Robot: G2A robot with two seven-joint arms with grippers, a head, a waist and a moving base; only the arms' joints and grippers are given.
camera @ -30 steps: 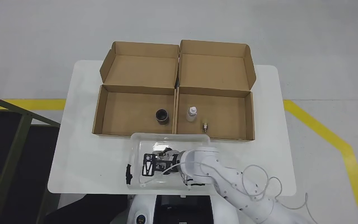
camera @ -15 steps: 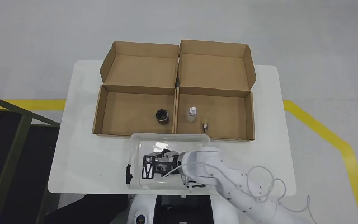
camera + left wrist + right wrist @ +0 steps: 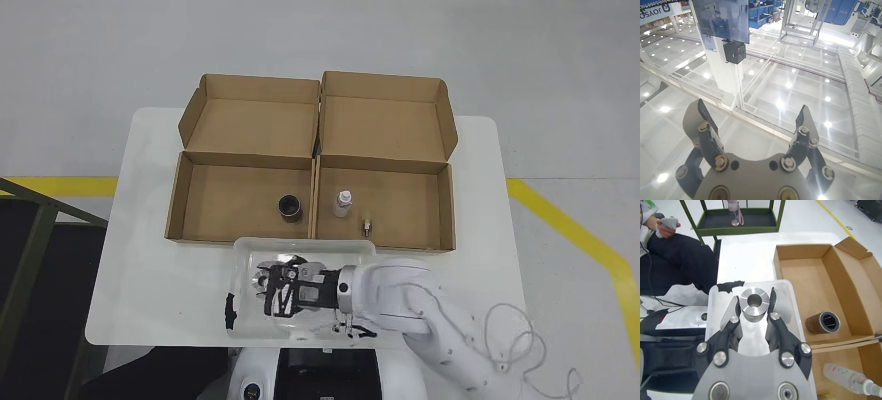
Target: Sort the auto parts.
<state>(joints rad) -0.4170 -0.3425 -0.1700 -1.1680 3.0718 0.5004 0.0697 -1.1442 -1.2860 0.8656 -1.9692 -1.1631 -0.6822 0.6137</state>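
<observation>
Jaws of the right gripper (image 3: 754,303) pinch the curved sides of a metal cylinder (image 3: 754,310), thick-walled with a central bore, above the clear tray (image 3: 761,281) at the table's near edge. It looks heavy, rigid and slick, so a firm hold across the middle should suit. Beyond, a dark sleeve (image 3: 822,323) lies in a cardboard box (image 3: 810,279). The left gripper (image 3: 753,121) gapes empty, aimed at the ceiling.

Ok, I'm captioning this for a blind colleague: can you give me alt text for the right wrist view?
The right gripper is shut on a silver metal cylinder with a central hole, above a clear plastic tray. Beside the tray, an open cardboard box holds a dark sleeve; a small bottle sits in the next box.
</observation>
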